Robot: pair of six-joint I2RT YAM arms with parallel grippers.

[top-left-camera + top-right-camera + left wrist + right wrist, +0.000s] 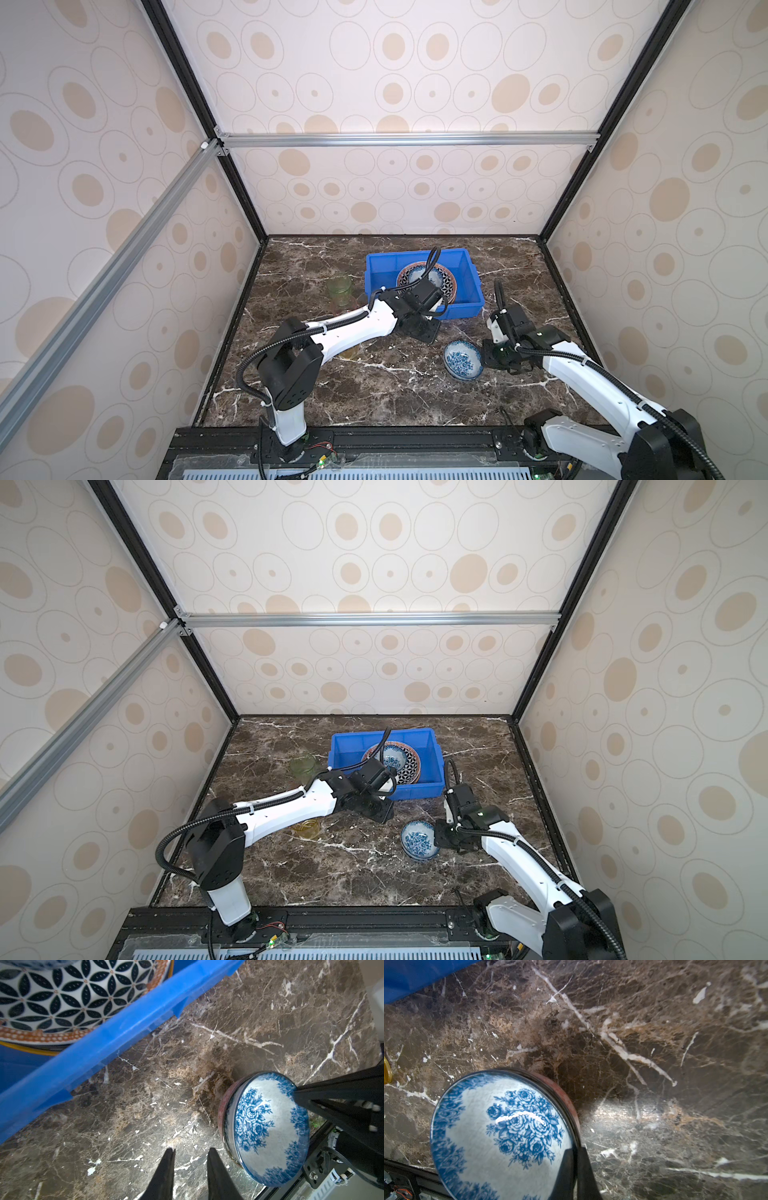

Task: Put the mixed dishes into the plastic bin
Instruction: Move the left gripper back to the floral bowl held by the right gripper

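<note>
The blue plastic bin [465,309] [415,791] stands at the back centre. It holds a black-white geometric plate [448,286] [62,1001] with a small blue-floral bowl [392,760] on it. My right gripper [576,1149] [485,353] is shut on the rim of a second blue-floral bowl [500,1132] [461,359] [266,1126], which is tilted on the marble right of centre. My left gripper [191,1150] [430,332] hangs open and empty over bare marble, just in front of the bin's near wall [104,1043]. A translucent green cup [340,289] stands left of the bin. A yellow cup [307,828] lies partly hidden under my left arm.
Patterned walls and black frame posts close in the brown marble table [374,390] on three sides. A black rail [415,440] with both arm bases runs along the front edge. My left forearm [353,332] stretches across the table between the two cups.
</note>
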